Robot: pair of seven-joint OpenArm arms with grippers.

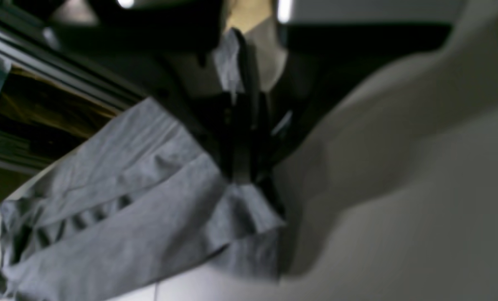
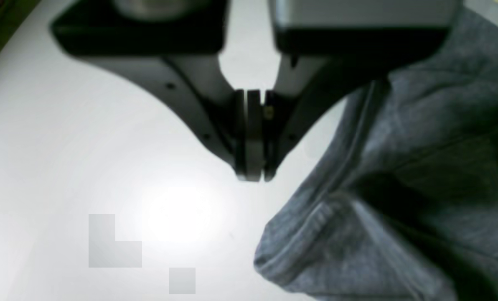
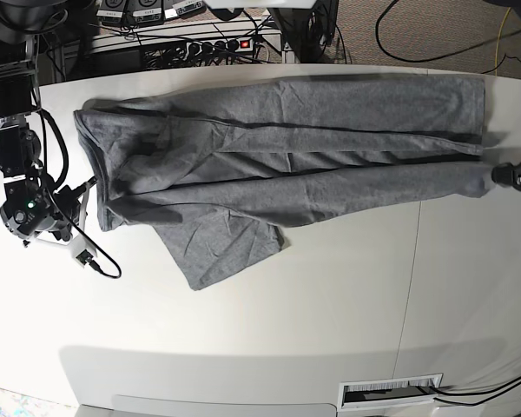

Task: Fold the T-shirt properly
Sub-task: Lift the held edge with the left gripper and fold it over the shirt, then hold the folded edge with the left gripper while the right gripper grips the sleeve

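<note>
1. I have the T-shirt [image 3: 278,152] spread lengthwise across the far half of the white surface [image 3: 269,321]. Its long edges are already turned in, and one sleeve [image 3: 221,248] sticks out toward the near side.

2. My left fingers [image 1: 242,167] are closed on the hem corner of the shirt. The left wrist view shows fabric bunched at the tips and fanning away from them. I judge this grip is there to keep the cloth taut or to lift that end over.

3. My right fingers [image 2: 253,167] are pressed together on nothing. The right wrist view shows them over bare surface with the ribbed collar edge [image 2: 299,234] just beside them, not touching.

4. The base view gives the overall layout, but the left arm is barely visible at the frame edge [image 3: 512,174], so I could not read that grip from there. The right arm [image 3: 35,208] sits just beside the collar end.

5. The sleeve sticking out is absent from both wrist views.

6. My judgement: the next step calls for the right fingers to open and take the collar end.
</note>
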